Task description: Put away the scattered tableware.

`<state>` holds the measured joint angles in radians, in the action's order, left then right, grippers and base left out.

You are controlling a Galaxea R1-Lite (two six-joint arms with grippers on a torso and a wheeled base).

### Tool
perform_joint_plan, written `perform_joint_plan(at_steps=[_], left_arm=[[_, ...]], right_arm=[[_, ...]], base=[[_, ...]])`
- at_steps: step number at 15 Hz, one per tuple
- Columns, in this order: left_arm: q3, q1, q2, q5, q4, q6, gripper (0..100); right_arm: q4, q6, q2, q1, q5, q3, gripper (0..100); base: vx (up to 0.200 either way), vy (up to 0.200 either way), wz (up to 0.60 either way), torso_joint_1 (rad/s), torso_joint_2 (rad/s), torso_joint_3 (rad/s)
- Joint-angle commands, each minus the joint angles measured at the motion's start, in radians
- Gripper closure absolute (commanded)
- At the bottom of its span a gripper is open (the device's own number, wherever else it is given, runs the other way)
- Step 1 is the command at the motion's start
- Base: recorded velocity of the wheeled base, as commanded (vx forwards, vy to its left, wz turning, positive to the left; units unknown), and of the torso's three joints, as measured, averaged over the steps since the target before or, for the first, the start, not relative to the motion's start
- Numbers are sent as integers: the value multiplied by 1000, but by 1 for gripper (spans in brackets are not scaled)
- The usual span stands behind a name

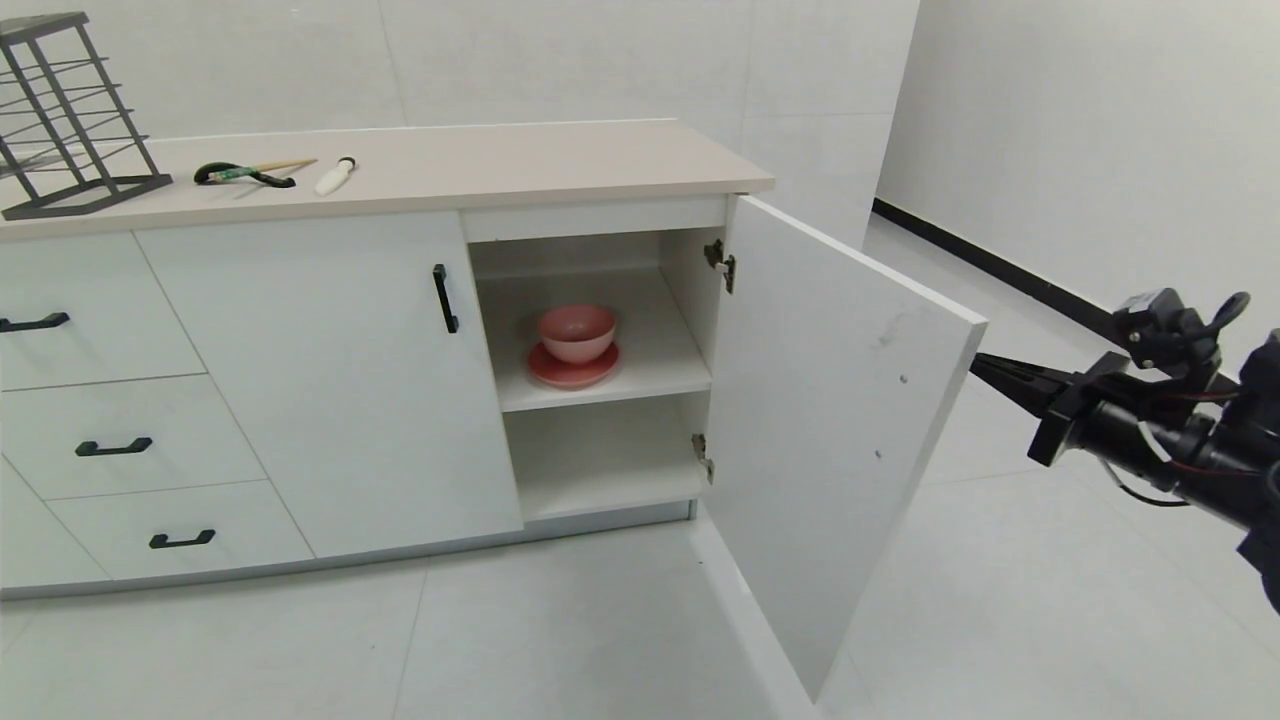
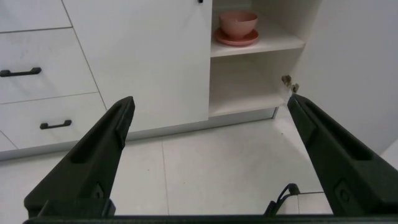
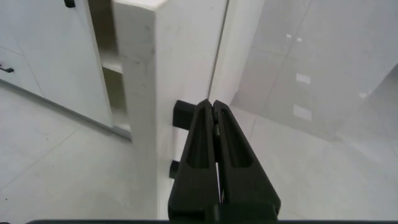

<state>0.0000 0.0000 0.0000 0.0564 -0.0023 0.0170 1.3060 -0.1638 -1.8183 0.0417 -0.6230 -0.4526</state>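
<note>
A pink bowl [image 1: 576, 332] rests on a pink plate [image 1: 572, 370] on the upper shelf of the open cabinet; the left wrist view also shows the bowl [image 2: 237, 23] and plate [image 2: 237, 40]. On the counter lie a green-and-black utensil with wooden sticks [image 1: 250, 173] and a small white utensil [image 1: 335, 176]. My right gripper [image 1: 990, 368] is at the outer face of the open door [image 1: 840, 420]. This gripper [image 3: 212, 104] is shut, its tips right by the door's black handle [image 3: 182, 115]. My left gripper [image 2: 210, 102] hangs open above the floor, facing the cabinet, holding nothing.
A dark wire rack [image 1: 70, 120] stands at the counter's left end. Drawers with black handles [image 1: 113, 446] fill the cabinet's left side, beside a shut door [image 1: 330, 380]. The lower shelf [image 1: 600, 470] is bare. Open tiled floor [image 1: 560, 640] lies in front.
</note>
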Motion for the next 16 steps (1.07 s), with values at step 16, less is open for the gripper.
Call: perform_joint_plan(at_steps=[16], left_arm=[[0, 0, 0, 2, 1, 0, 0]], right_arm=[[101, 7, -130, -332, 9, -58, 100]], base=[[0, 0, 0, 0, 0, 0]])
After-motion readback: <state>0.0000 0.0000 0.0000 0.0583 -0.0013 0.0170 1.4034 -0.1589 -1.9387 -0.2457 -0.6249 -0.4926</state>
